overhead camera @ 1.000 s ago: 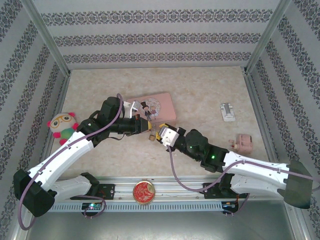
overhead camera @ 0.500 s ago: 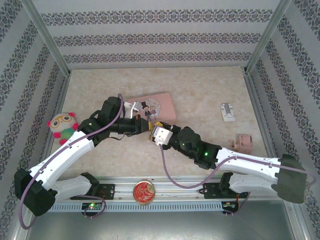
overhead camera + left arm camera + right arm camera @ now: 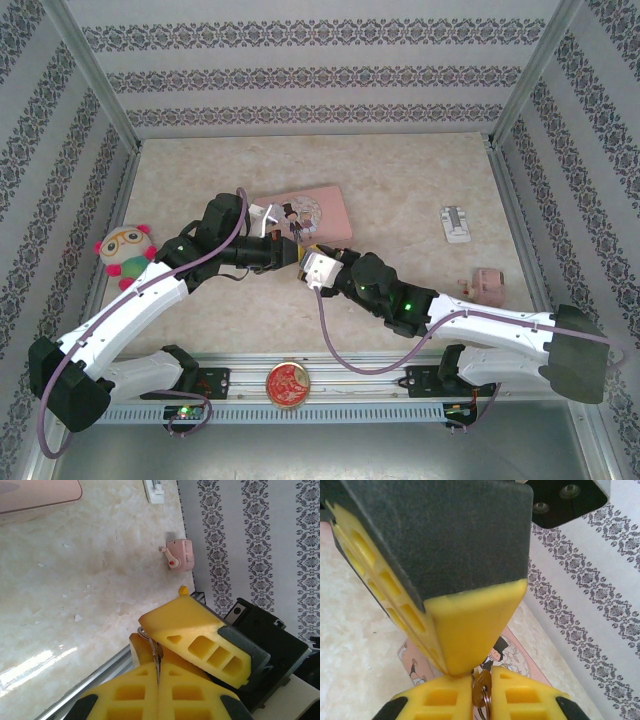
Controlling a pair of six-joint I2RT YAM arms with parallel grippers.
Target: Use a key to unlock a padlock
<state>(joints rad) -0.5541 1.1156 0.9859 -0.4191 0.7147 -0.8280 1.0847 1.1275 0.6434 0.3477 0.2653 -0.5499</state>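
your left end effector (image 3: 157, 672) is pinched tight on a thin metal piece (image 3: 155, 655) at the bottom of its wrist frame. your right end effector (image 3: 481, 682) is narrowed onto a small brass piece (image 3: 480, 690) with a silvery ring, low in its own frame. you cannot tell padlock from key there. both tips meet at the overhead frame's centre, just below the pink tin box (image 3: 325, 212) on the counter (image 3: 400, 180).

Glossy marble-look table (image 3: 75, 605) (key (image 3: 481, 690) perhaps brass)
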